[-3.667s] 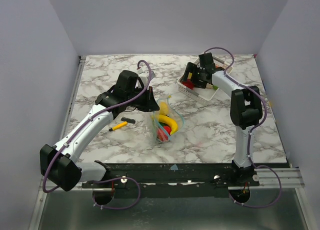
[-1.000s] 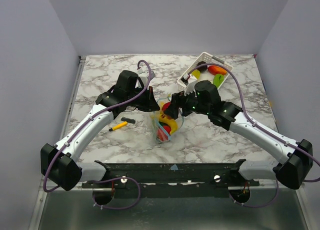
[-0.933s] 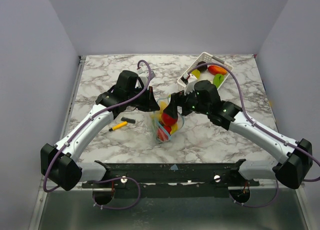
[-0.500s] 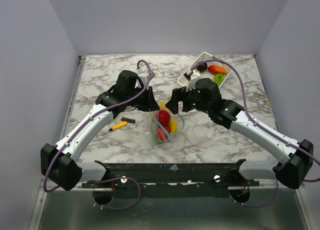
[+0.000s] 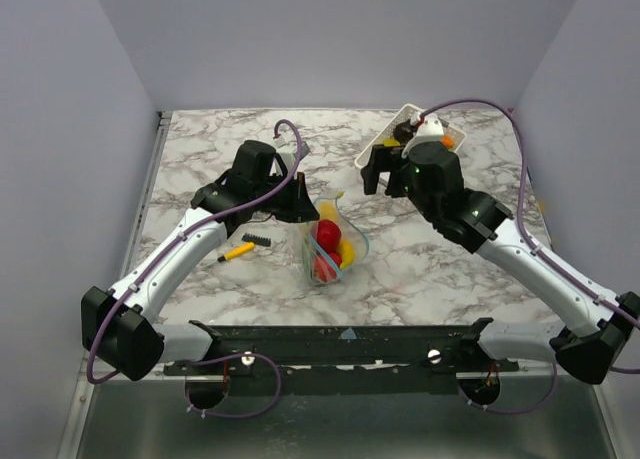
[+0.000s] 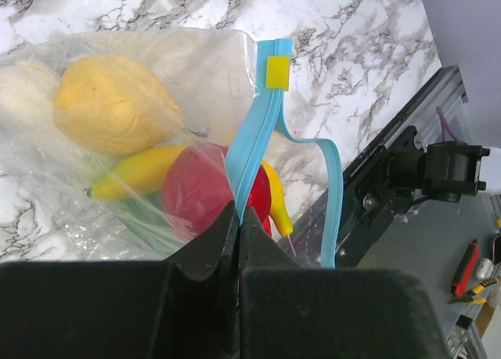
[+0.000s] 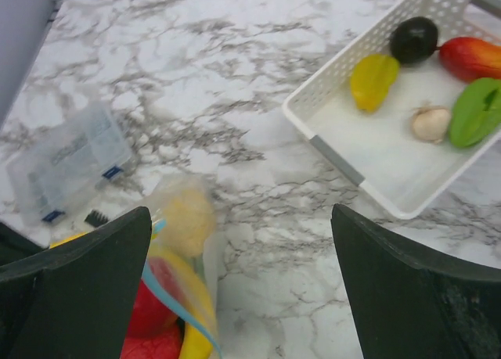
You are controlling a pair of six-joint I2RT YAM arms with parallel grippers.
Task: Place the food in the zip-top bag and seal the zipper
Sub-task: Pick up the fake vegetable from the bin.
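The zip-top bag [image 5: 332, 247] stands open at mid-table, holding a red piece [image 6: 197, 193], a yellow lumpy fruit [image 6: 109, 105] and a banana [image 6: 145, 171]. My left gripper [image 6: 239, 217] is shut on the light blue zipper [image 6: 254, 140] at the bag's mouth, below its yellow slider [image 6: 277, 72]. My right gripper [image 7: 243, 285] is open and empty, raised between the bag and the white basket [image 7: 338, 156]. More food lies in the basket: a yellow piece [image 7: 374, 79], a dark purple one [image 7: 413, 38], a red-orange one [image 7: 472, 58], a green one [image 7: 475, 111] and a white one [image 7: 430, 123].
A small clear packet with dark blue bits [image 7: 66, 159] lies left of the bag. A yellow-and-black pen-like tool [image 5: 238, 250] lies by the left arm. In the top view the right arm covers most of the basket [image 5: 404, 114] at the back right.
The right gripper opened over the bag and left a red piece inside it. It then drew back and up toward the basket. The left gripper kept its hold on the zipper.
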